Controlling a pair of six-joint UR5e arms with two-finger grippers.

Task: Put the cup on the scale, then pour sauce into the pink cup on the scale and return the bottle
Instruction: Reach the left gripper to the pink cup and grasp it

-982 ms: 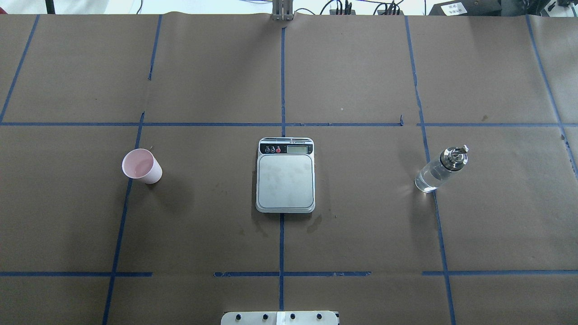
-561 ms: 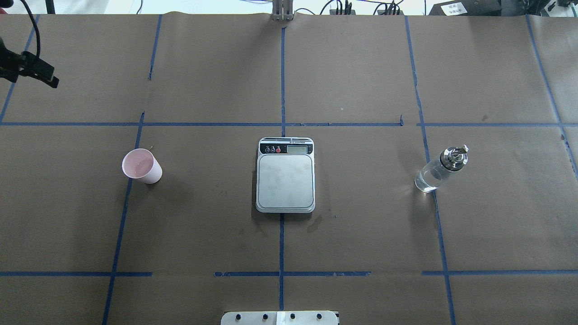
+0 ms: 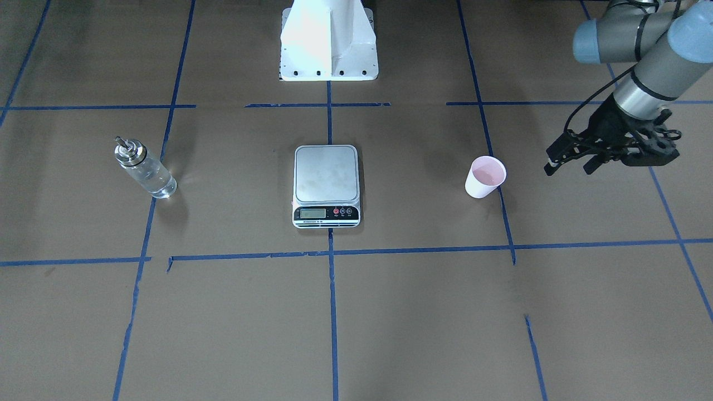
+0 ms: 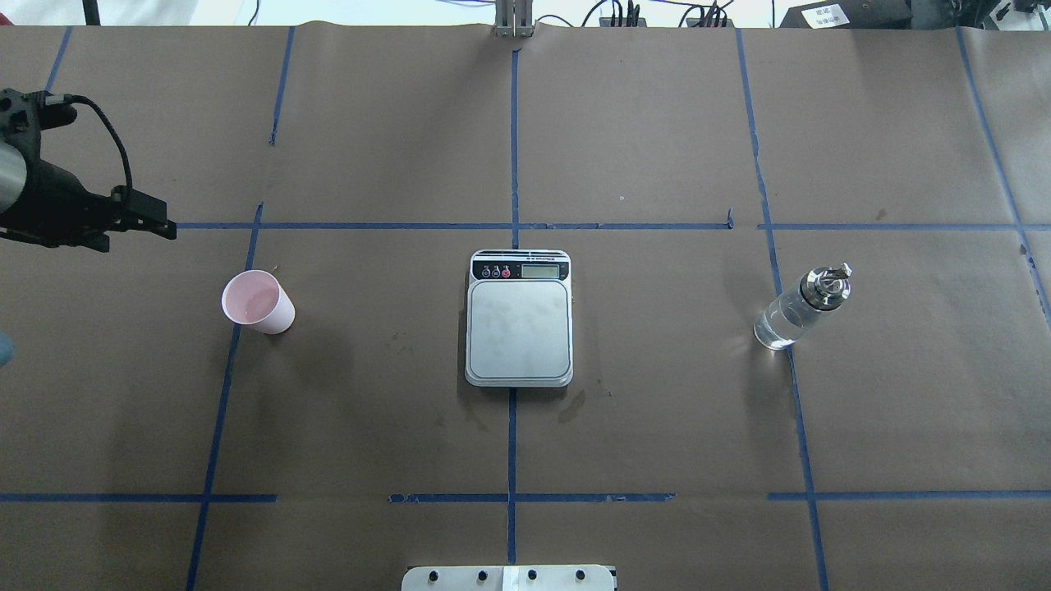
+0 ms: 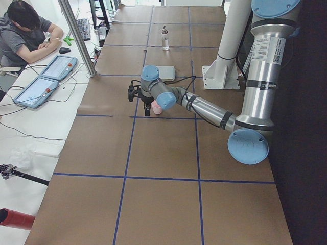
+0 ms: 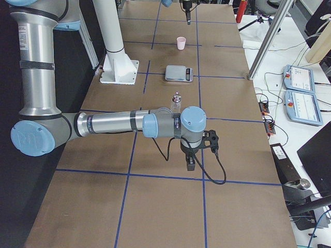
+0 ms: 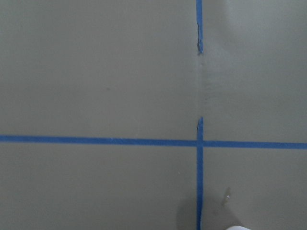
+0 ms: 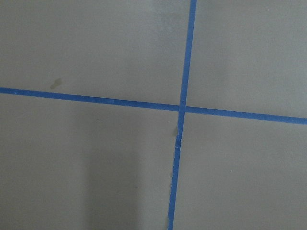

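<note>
The pale pink cup (image 4: 259, 302) stands upright on the brown table, left of the scale (image 4: 519, 328), which has nothing on its steel platform. The clear glass bottle (image 4: 803, 308) with its metal spout stands at the right. My left gripper (image 4: 160, 226) hovers beyond and to the left of the cup, apart from it. In the front view its fingers (image 3: 568, 164) are spread and hold nothing, to the right of the cup (image 3: 486, 177). My right gripper (image 6: 190, 163) shows only in the right side view, in front of the bottle (image 6: 176, 102); it is empty, but I cannot tell whether it is open or closed.
Blue tape lines divide the brown paper-covered table (image 4: 657, 427) into squares. The robot's white base (image 3: 328, 39) stands at the near edge in front of the scale (image 3: 326, 181). A person sits at a side desk with tablets (image 5: 48, 76). Both wrist views show only paper and tape, except for the cup's rim at the bottom edge of the left one.
My left arm has come into the overhead view from the upper left and moved down toward the cup. Cup, scale and bottle have not moved.
</note>
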